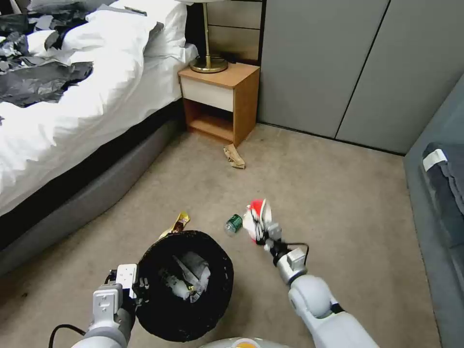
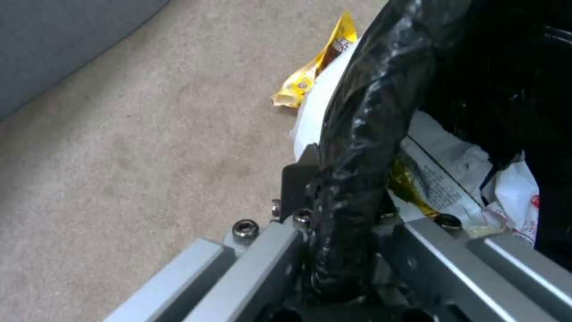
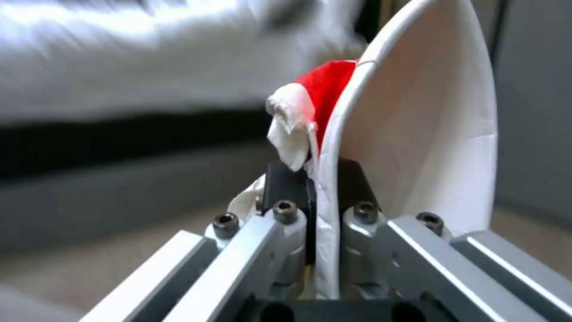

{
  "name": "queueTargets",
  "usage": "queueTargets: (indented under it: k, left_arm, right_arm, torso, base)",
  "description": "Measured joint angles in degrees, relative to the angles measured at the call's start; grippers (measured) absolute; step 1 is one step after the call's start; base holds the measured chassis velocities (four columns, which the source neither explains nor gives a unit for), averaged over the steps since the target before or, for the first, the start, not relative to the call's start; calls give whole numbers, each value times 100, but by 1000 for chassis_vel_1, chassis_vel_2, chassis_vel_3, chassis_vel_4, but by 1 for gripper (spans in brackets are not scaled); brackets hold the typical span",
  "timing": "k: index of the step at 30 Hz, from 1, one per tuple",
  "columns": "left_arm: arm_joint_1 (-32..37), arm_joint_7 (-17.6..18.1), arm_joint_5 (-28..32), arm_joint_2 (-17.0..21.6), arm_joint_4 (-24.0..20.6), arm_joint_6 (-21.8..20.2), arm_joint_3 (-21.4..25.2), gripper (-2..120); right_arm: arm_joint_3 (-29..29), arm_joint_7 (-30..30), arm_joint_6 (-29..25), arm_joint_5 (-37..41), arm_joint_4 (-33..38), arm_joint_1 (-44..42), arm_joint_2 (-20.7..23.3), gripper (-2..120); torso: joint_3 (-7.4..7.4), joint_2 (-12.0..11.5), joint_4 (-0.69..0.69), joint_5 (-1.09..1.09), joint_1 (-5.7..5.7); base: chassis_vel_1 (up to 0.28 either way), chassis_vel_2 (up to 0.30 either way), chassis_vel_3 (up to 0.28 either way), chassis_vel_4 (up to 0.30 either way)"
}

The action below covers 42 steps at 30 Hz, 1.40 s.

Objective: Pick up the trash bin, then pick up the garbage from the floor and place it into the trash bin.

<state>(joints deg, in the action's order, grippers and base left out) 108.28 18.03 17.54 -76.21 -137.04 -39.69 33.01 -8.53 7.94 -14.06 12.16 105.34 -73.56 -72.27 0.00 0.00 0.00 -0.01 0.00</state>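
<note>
— Right up close, the left pincer (image 2: 342, 232) was clamped on the black-bagged rim of the trash bin (image 1: 183, 285). Was the bin off the floor?

— It looked lifted and tipped, held low beside the robot, with its mouth facing up. So I think the first job, picking up the bin, was done.

— What was inside it?

— Some white paper and a shiny yellow bit lay at the bottom, so a few pieces of garbage seemed to be in already.

— And the other arm?

— The right pincer (image 1: 261, 234) was squeezed shut on a red-white packet (image 1: 256, 217). From the right wrist view its two dark fingers (image 3: 286, 185) pinched the thin white edge, with the red part and a bit of white tissue sticking out above.

— Was the packet over the bin?

— No. It was held up just beside the bin, off to the right, not yet dropped in.

— What was left on the floor?

— A small green bottle (image 1: 233, 224) lay just beside the packet. A yellow snack wrapper (image 1: 178, 224) peeked out from behind the bin's far edge. A brown paper bag (image 1: 234, 157) lay farther away, near the nightstand (image 1: 220, 99).

— So how far along?

— About the middle, I would say. One piece was in the pincer, and three more waited on the carpet.
</note>
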Motion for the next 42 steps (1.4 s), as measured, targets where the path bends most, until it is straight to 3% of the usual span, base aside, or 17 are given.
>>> queueTargets:
  k: [4,9,11,19,32,42]
  left_arm:
    - [-34,0,11,19,30,-6,-24,0]
    - [-46,0,13,19,43,-10,-53,0]
    - [-48,-1,9,13,44,-12,-80,0]
    - [-23,-1,-25,-10,26,-14,-113,0]
    - [21,-2,-86,-73,-48,-14,-135,0]
    - [19,-2,-103,-89,-48,-14,-153,0]
  right_arm:
    - [97,568,-288,375,930,-156,247,0]
    - [336,797,-316,633,1395,-327,509,0]
    - [728,885,-243,716,1568,-513,841,0]
    - [1370,827,-143,448,1103,-448,998,0]
    - [2014,693,53,148,152,-17,500,0]
    - [2190,306,424,5,27,121,596,32]
  torso:
    - [0,0,0,0,0]
    - [0,0,0,1,-1]
    - [0,0,-1,2,0]
    - [0,0,0,1,0]
    - [0,0,0,1,0]
    - [0,0,0,1,0]
  base:
    - [0,0,0,0]
    - [0,0,0,0]
    - [0,0,0,0]
    - [0,0,0,0]
    - [0,0,0,0]
    - [0,0,0,0]
